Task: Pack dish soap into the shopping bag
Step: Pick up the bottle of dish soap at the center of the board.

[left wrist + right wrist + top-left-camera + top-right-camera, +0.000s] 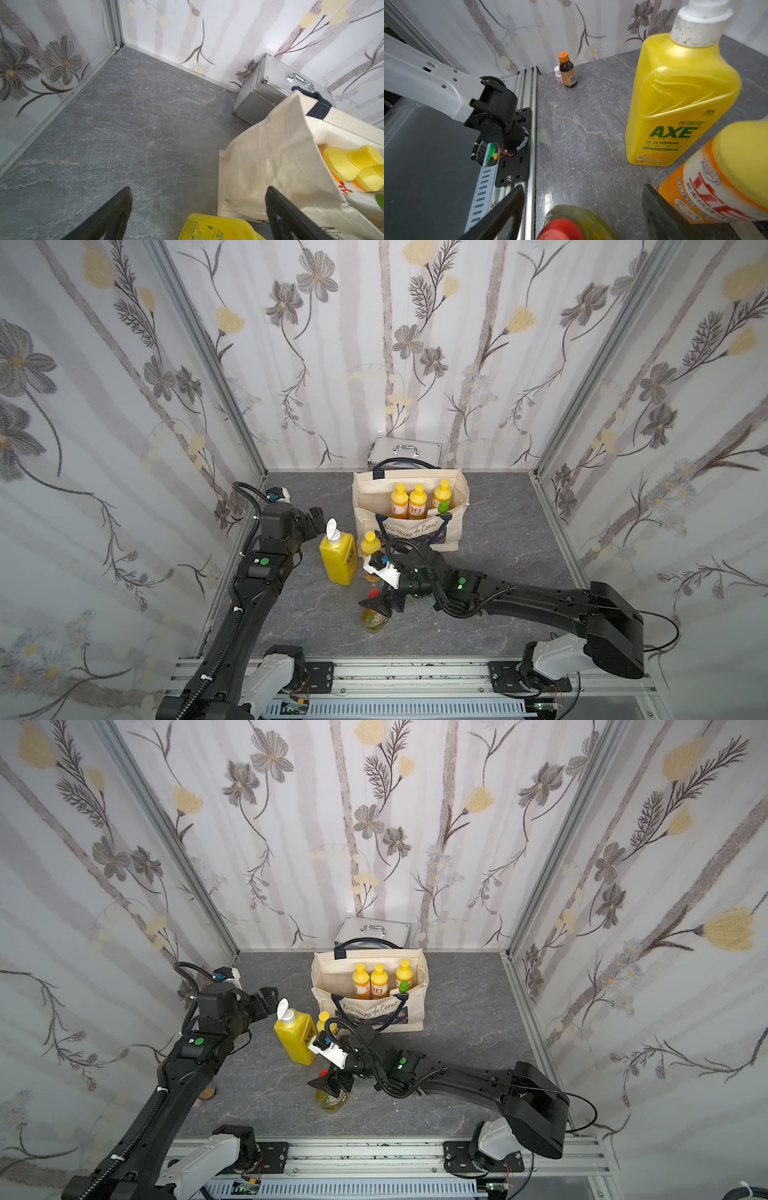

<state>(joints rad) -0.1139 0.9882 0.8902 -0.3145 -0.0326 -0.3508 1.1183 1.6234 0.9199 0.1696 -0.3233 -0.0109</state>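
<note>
Shopping bag (368, 506) holding three orange bottles (417, 502), one green-capped bottle (443, 507); both jaws open

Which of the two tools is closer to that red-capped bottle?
Right. The right tool sits open over the red-capped bottle; the left tool is farther off, beyond the yellow pump bottle.

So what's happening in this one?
Dish soap is going into the bag. Three orange bottles and the green-capped bottle are inside. The pump bottle, a fourth orange bottle and the red-capped bottle stand on the table. The right pincer is open around the red-capped bottle's top; the left pincer is open and empty beside the bag.
</note>
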